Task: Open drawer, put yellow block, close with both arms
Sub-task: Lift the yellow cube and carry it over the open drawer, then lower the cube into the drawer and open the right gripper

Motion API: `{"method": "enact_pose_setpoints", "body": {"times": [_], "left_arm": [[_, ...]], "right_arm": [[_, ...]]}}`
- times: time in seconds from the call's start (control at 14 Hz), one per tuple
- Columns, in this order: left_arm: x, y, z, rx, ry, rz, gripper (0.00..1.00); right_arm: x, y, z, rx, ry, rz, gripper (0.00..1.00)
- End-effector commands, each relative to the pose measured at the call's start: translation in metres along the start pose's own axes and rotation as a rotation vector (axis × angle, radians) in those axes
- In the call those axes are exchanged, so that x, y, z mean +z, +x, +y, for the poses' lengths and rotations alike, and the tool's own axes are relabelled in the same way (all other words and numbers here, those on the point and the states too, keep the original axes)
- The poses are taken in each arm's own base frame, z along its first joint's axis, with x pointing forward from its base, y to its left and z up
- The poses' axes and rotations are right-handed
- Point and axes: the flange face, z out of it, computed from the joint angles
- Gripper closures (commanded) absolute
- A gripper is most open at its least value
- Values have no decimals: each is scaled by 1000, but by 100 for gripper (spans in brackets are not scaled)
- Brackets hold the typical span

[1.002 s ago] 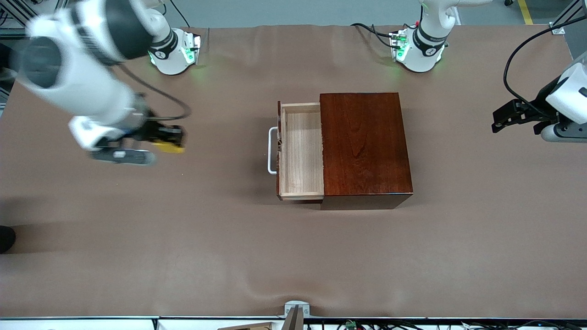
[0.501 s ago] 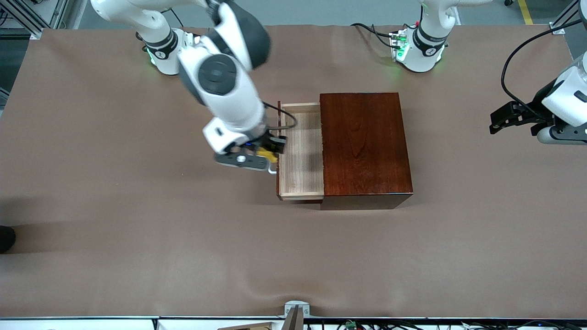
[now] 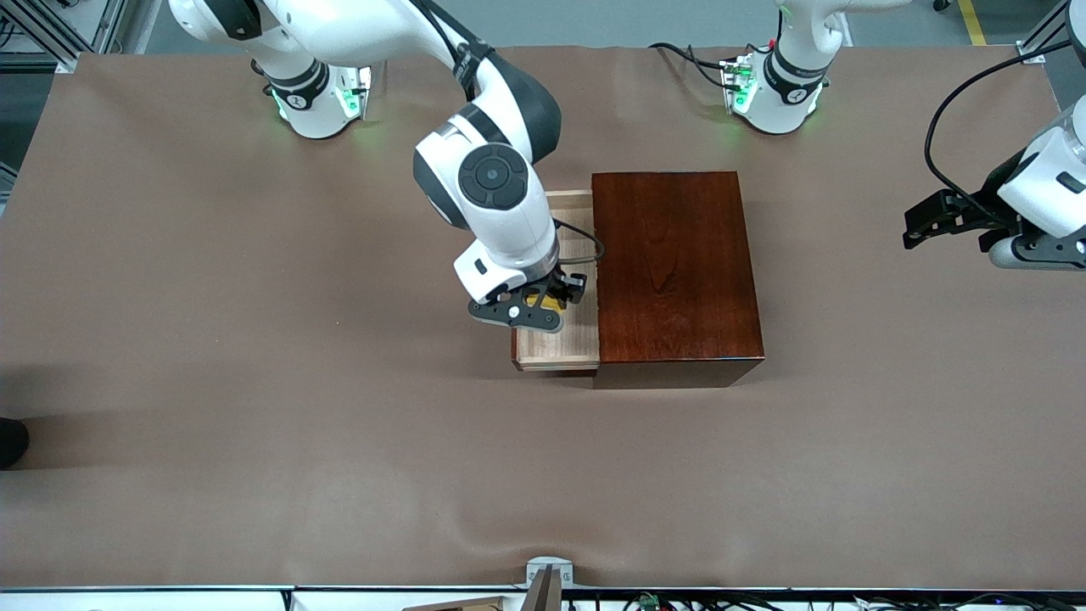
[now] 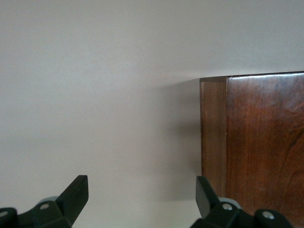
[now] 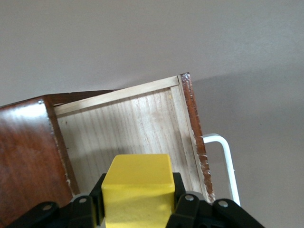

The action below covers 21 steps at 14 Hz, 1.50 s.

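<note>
Yellow block (image 5: 137, 190), centre of the front view, is clenched in the right gripper (image 3: 547, 301) over the open drawer (image 3: 556, 344); likely light, rigid, smooth-faced, best pinched on flat opposite sides. Left gripper (image 4: 142, 199) waits with fingers spread beside the wooden box (image 3: 674, 271)

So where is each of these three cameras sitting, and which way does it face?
Front: high across the table, facing both bases; shows both arms, right gripper holding the yellow block over the drawer.
Left wrist: looks past open left gripper at the box.
Right wrist: looks past block into drawer.
Shared: the box.
</note>
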Motion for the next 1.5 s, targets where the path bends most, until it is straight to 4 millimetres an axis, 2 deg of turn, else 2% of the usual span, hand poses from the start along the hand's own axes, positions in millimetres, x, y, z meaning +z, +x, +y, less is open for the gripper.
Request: {"method": "enact_pose_setpoints", "body": {"times": [0.0, 0.14, 0.36, 0.5, 0.64, 0.72, 0.86, 1.15, 1.29, 1.43], "left_arm": [[1, -1, 0, 1, -2, 5, 0], [2, -1, -1, 2, 5, 4, 0], [7, -1, -1, 2, 7, -5, 0], [8, -1, 0, 3, 7, -10, 0], [9, -1, 0, 5, 13, -10, 0], [10, -1, 1, 7, 15, -13, 0], [12, 0, 2, 10, 19, -15, 0], [12, 1, 2, 10, 21, -18, 0], [12, 1, 2, 10, 21, -18, 0], [13, 1, 2, 10, 21, -19, 0]], "right_arm": [[17, -3, -13, 8, 13, 2, 79], [31, -2, -14, 7, 14, 4, 78], [48, -6, -17, 3, 5, -1, 69], [56, -5, -16, 7, 1, -3, 47], [60, -6, -17, 12, 0, -4, 4], [61, -6, -17, 13, 0, -4, 0], [58, -5, -16, 6, -1, -5, 0], [25, -7, -11, 8, -16, -36, 0], [-10, -12, -6, 16, -12, -61, 0], [-50, -11, 9, 27, -34, -73, 0]]}}
